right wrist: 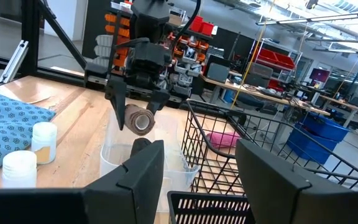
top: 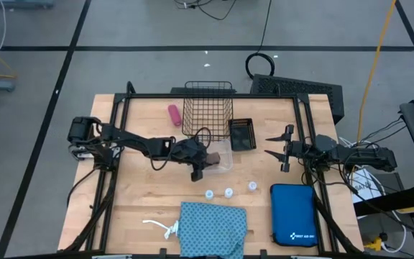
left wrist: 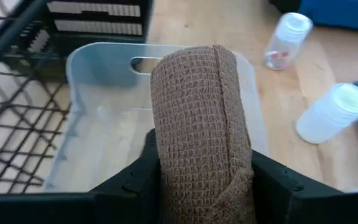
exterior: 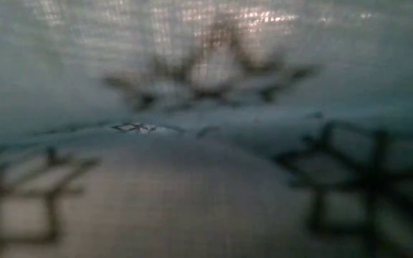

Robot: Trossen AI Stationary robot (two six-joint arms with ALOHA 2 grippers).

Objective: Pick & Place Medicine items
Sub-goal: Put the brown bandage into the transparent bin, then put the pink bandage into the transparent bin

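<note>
My left gripper [top: 201,164] is shut on the brown roll [left wrist: 201,124] and hangs just over a clear plastic tub [left wrist: 92,124], also seen in the right wrist view [right wrist: 140,119]. The pink roll [top: 173,115] lies on the table left of the wire basket. Three white-capped vials [top: 228,192] stand in a row near the tub. The teal patterned cloth [top: 213,229] with its white string [top: 160,226] lies at the near edge. It fills the low view [exterior: 206,143]. My right gripper [top: 282,147] waits open to the tub's right. My left gripper pinches the brown roll between its two fingers [left wrist: 138,177], which press on its curved sides [left wrist: 166,155]. The fingers come from above, at a slant, and the roll lies level across them. It is lifted clear above the clear tub [right wrist: 123,155].
A wire basket [top: 208,108] stands behind the tub at the far edge, with a small black tray [top: 241,134] beside it. The blue zip case [top: 293,214] lies at the near right. Bare wood shows on the table's left half [top: 135,194].
</note>
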